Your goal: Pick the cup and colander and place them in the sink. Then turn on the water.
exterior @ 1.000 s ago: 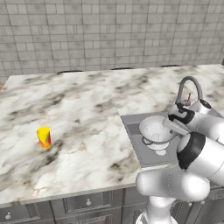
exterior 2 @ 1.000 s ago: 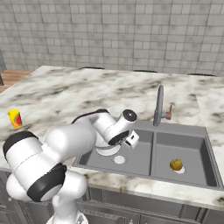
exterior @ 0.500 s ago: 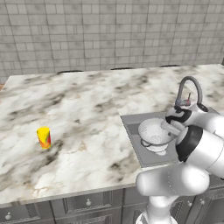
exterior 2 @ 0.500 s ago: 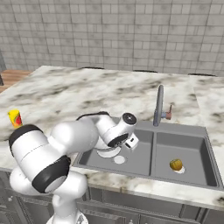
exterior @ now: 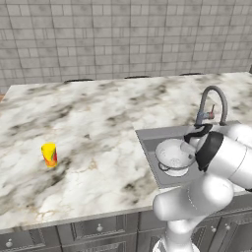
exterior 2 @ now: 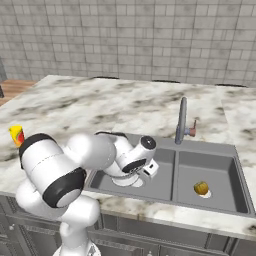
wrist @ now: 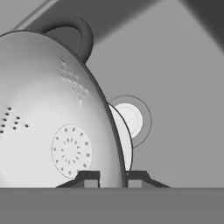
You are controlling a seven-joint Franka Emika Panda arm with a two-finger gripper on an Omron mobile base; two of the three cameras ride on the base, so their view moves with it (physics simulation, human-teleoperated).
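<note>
Lowered slightly into the sink [exterior: 147,139], the colander [exterior: 173,153] sits clamped by its rim in the gripper [wrist: 113,178].

Marble counter [exterior: 98,128], grey tiled wall [exterior: 123,34], yellowish-brown ball [exterior 2: 201,188]

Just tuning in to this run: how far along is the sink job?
Nothing is finished yet. In hand: the tool grips the colander by its rim, low inside the sink. Left: let it go, fetch the cup from the counter, then turn on the faucet, which shows no water.
</note>
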